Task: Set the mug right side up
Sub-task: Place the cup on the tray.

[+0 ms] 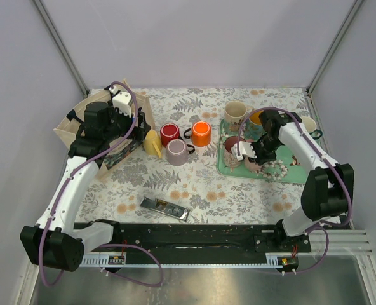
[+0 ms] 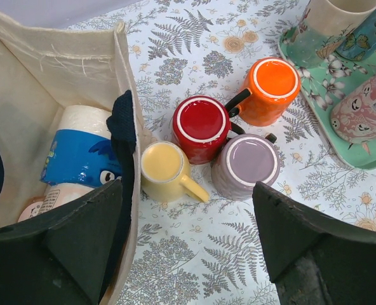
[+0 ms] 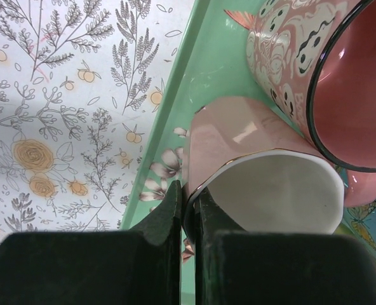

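Note:
My right gripper is shut on the rim of a pale pink mug with a white inside. One finger is inside the rim and one outside. The mug is tilted on its side over the green tray, against a patterned mug with a pink inside. Several mugs stand bottom up on the cloth: red, orange, purple and yellow. My left gripper is open and empty above the cloth, just short of them.
A cream cloth bag with mugs inside lies under my left finger. The tray also holds a cream mug and a teal one. A flat packet lies near the front edge. A white mug stands at the back right corner of the tray.

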`<state>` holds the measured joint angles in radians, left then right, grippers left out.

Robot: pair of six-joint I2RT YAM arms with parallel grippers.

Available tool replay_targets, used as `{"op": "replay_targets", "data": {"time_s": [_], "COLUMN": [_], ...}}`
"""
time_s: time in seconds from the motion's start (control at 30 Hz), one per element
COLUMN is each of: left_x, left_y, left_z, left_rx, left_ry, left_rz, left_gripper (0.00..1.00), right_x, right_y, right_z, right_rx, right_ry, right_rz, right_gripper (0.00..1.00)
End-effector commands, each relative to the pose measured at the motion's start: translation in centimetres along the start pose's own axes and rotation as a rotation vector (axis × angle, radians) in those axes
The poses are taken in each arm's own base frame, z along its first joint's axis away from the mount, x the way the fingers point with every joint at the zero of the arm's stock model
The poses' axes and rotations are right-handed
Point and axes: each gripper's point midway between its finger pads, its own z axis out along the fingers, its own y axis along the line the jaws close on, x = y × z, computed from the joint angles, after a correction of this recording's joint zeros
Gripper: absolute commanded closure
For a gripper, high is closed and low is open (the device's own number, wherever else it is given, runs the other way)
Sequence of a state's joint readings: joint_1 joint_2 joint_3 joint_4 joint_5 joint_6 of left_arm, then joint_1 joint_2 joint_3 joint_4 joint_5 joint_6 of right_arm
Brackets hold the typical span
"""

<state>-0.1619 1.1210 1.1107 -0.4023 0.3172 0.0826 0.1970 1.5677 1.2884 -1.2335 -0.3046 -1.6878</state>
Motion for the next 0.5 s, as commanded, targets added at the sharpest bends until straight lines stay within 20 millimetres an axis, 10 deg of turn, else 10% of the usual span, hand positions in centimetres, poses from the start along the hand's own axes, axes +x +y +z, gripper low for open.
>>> {"op": "replay_targets", "data": {"time_s": [0.0, 0.47], "left_x": [-2.8, -2.6], "left_y": [0.2, 0.0], "left_z": [-0.8, -0.6], "left_rx": [-0.018, -0.007], "left_ry": [-0.080, -0.084], "left_rz": [0.039, 0.019], "left_gripper": [0.13, 0.13], "right_x": [-0.2, 1.1], "right_y": [-2.7, -1.9], "right_z": [-1.0, 0.5], "right_rx": [0.097, 0.095], "right_ry": [0.007, 0.050], "right_rz": [-0.072, -0.013], "right_gripper": [1.00, 0.89]}}
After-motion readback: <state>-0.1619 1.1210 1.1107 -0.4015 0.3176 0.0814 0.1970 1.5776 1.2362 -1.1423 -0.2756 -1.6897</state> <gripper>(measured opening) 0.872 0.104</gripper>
